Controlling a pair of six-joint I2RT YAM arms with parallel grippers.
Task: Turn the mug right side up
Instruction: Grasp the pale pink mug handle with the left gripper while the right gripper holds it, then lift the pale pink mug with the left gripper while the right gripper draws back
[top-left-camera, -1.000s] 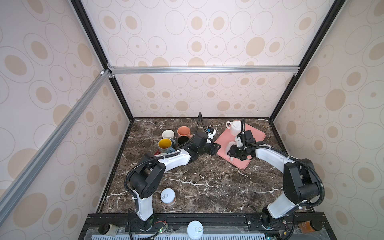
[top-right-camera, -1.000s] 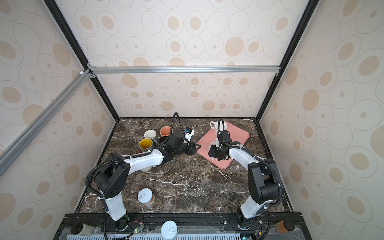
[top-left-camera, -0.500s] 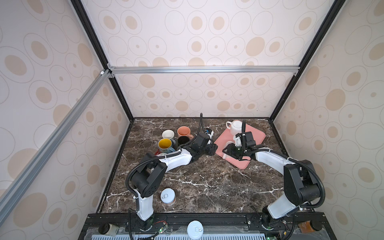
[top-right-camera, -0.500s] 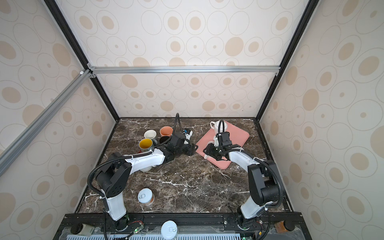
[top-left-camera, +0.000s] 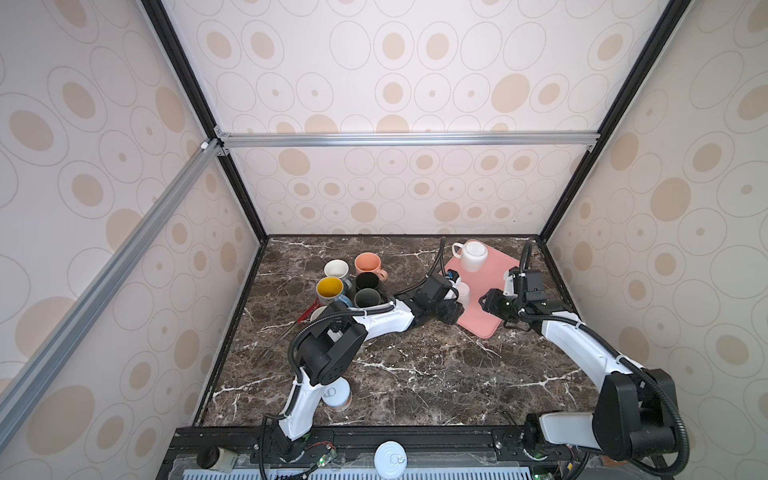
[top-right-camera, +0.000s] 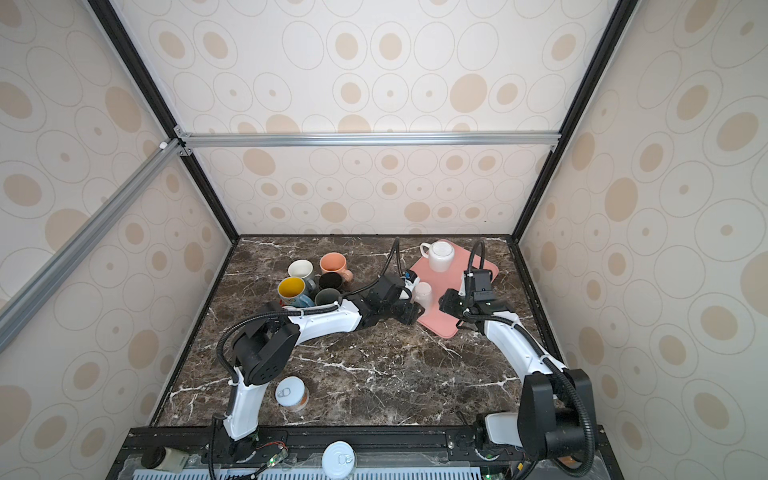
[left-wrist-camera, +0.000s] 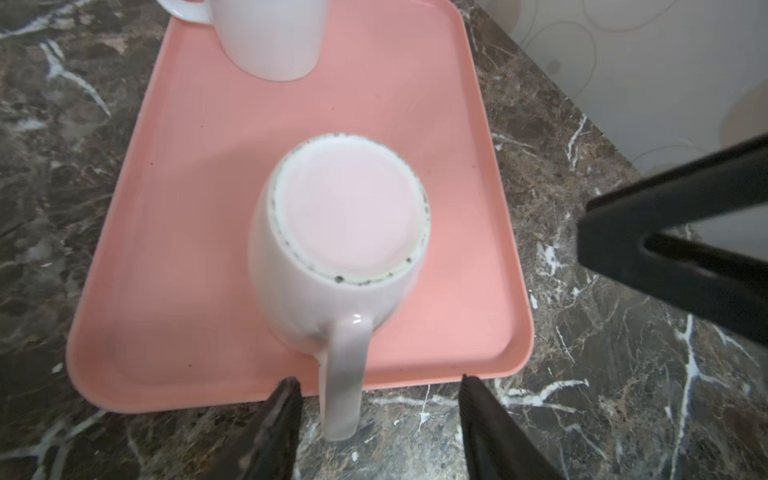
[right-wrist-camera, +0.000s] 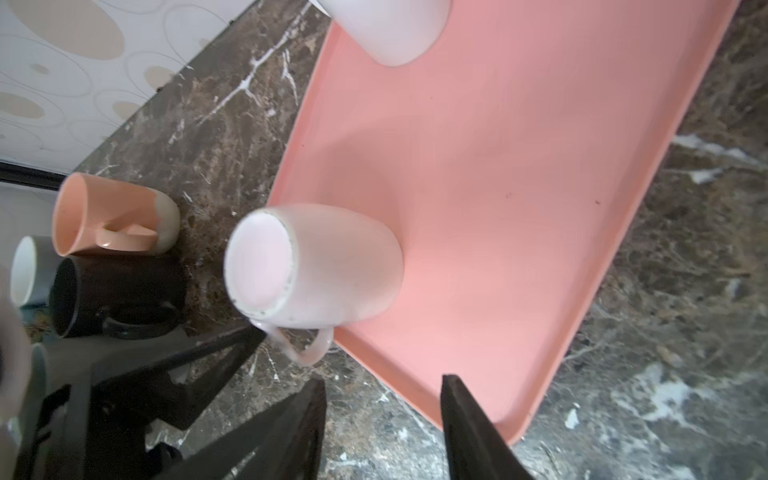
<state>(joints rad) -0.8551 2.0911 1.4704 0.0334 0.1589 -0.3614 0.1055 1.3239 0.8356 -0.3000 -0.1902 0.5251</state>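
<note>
**Mug's bottom-up on the tray, both grippers open around it**

So the white mug (left-wrist-camera: 340, 232) is sitting upside down on the pink tray (left-wrist-camera: 457, 124), mouth on the tray and its speckled base ring facing up. In both top views it's at the tray edge nearest the bunch of other mugs (top-left-camera: 462, 293) (top-right-camera: 423, 294). Its handle (left-wrist-camera: 343, 374) sticks out past the tray rim over the marble table (left-wrist-camera: 623, 374).

The left gripper (left-wrist-camera: 376, 380) is spread wide with one finger on each side of that handle (gaps on both sides, no contact that I can see). It isn't holding anything.

The right gripper (right-wrist-camera: 382, 380) is also open, with nothing between its fingers. It hangs low over the tray's near corner, just beside the mug but apart from it.

There's a second white mug (top-left-camera: 473, 254) at the far end of the tray. Off to the left the orange mug (top-left-camera: 368, 264), the yellow-lined mug (top-left-camera: 329, 288) and a couple of dark ones are clustered on the table. A can (top-left-camera: 337, 397) stands near the left arm's base.
</note>
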